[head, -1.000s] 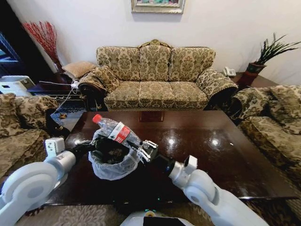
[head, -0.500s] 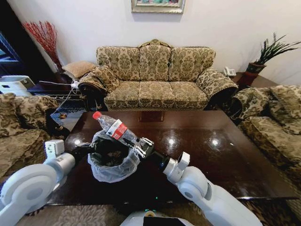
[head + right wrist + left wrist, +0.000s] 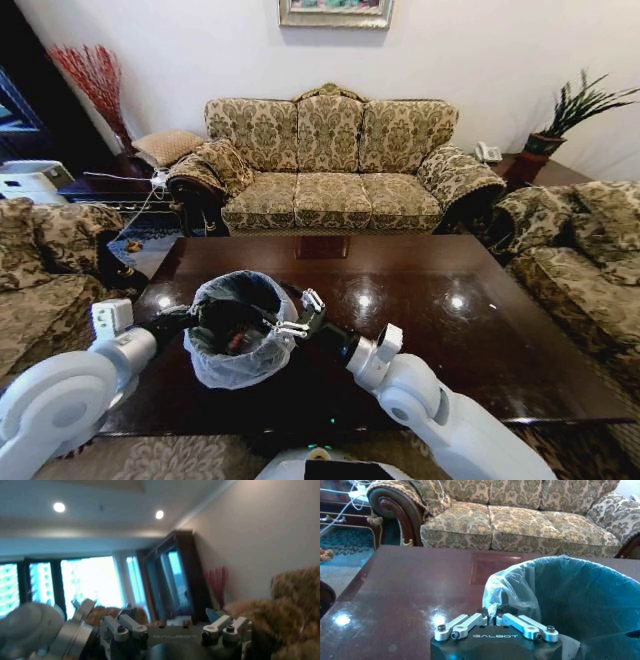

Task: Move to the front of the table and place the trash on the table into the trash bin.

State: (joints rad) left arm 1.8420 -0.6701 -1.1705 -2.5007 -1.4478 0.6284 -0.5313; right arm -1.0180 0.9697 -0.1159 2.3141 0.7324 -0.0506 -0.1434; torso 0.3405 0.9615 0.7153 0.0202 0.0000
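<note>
Apparently drop step; right claw (image 3: 296,315) spread empty over bin (image 3: 240,340); left claw (image 3: 496,619) pinched its bag; next: withdraw.

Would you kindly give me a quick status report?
Right gripper open at trash bin rim. Left gripper shut on bin's bag. Bottle inside bin. Table unobstructed.

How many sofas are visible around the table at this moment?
3. One sofa stands behind the table, one is at the robot's left, one at its right. Others may lie outside the view.
</note>
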